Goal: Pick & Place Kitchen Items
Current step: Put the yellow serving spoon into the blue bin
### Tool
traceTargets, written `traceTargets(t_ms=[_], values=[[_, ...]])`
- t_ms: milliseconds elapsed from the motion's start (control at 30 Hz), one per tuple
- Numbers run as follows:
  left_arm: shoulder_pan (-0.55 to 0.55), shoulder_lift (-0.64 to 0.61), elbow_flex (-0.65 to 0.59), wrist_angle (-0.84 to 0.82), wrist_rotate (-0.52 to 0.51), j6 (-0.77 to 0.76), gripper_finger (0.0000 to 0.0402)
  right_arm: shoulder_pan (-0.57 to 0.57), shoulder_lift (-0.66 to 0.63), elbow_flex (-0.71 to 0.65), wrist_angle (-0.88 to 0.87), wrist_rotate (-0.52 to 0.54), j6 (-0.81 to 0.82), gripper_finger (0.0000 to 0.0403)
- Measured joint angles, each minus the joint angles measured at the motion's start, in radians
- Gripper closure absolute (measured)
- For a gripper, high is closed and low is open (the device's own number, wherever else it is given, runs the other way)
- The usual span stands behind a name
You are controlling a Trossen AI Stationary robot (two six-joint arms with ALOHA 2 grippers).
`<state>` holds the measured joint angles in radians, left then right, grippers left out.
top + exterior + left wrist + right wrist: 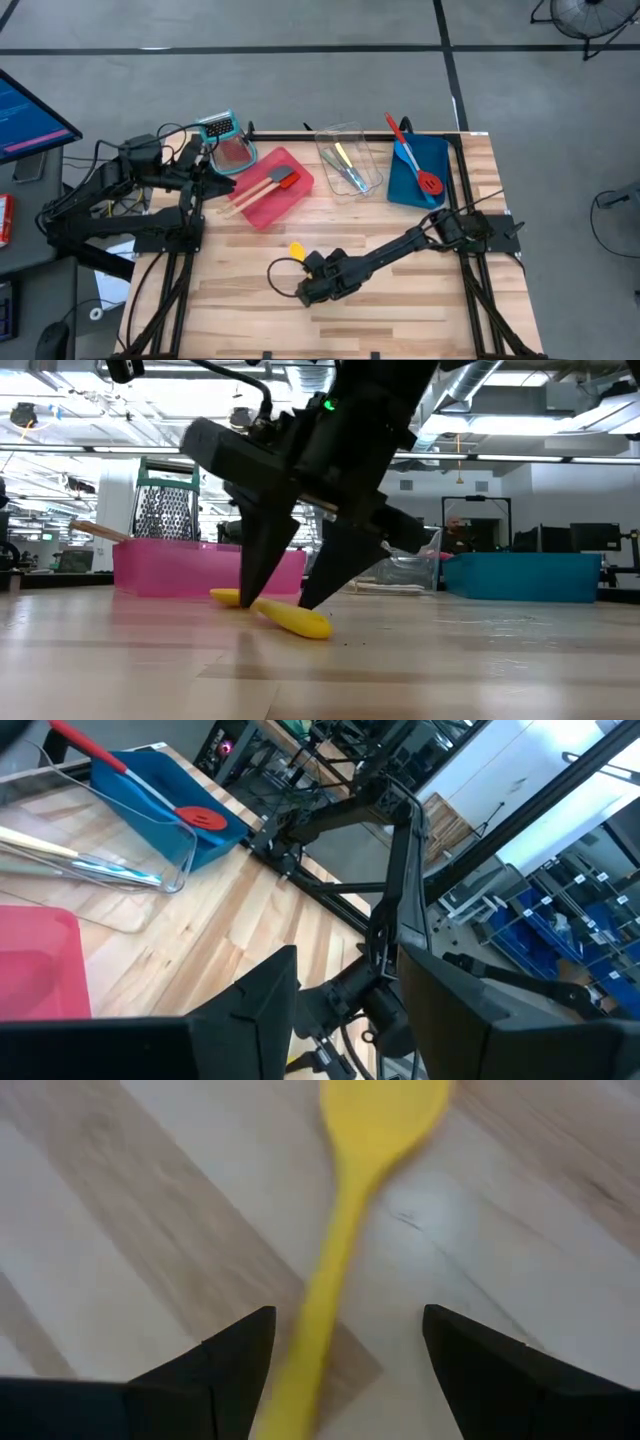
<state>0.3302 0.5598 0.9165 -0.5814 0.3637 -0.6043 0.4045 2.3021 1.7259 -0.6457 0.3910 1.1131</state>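
A yellow spoon (297, 250) lies flat on the wooden table near its middle. My right gripper (278, 605) stands over it, slanting down and open. Its fingers are on either side of the spoon's handle (330, 1280), tips close to the table, and the bowl (380, 1120) lies beyond them. I see no touch. My left gripper (350, 1015) waits open, raised at the table's left by the red tray (272, 187), with nothing between its fingers. A red wooden-handled spatula (268, 183) lies in the red tray.
At the far side stand a clear tray (350, 160) with slim knives and a blue tray (418, 170) with a red spoon and a blue spatula. A teal-topped grater (225, 140) stands behind the red tray. Bare wood lies around the yellow spoon.
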Motion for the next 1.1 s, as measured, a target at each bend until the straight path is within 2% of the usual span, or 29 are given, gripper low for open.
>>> traceTargets(t_ms=[167, 300, 400, 633, 733, 967, 1100], values=[[0.0, 0.0, 0.0, 0.002, 0.0, 0.0, 0.0243, 0.001, 0.017, 0.004, -0.001, 0.005, -0.017, 0.0149], [0.0, 0.0, 0.0, 0.005, -0.003, 0.001, 0.0243, 0.002, 0.021, 0.005, -0.017, 0.012, -0.024, 0.0173], [0.0, 0.0, 0.0, 0.006, -0.006, 0.001, 0.0243, -0.005, 0.021, 0.005, -0.027, 0.01, -0.027, 0.0213], [0.0, 0.0, 0.0, 0.008, -0.005, 0.001, 0.0243, -0.019, 0.022, 0.003, -0.039, 0.006, -0.039, 0.0335], [0.0, 0.0, 0.0, 0.008, -0.005, 0.001, 0.0243, -0.02, 0.015, 0.002, -0.038, 0.005, -0.039, 0.0372], [0.0, 0.0, 0.0, 0.008, -0.005, 0.001, 0.0243, -0.033, -0.034, -0.005, -0.05, -0.004, -0.05, 0.0379], [0.0, 0.0, 0.0, 0.008, -0.004, 0.001, 0.0243, -0.04, -0.109, -0.003, -0.068, 0.041, -0.05, 0.037]])
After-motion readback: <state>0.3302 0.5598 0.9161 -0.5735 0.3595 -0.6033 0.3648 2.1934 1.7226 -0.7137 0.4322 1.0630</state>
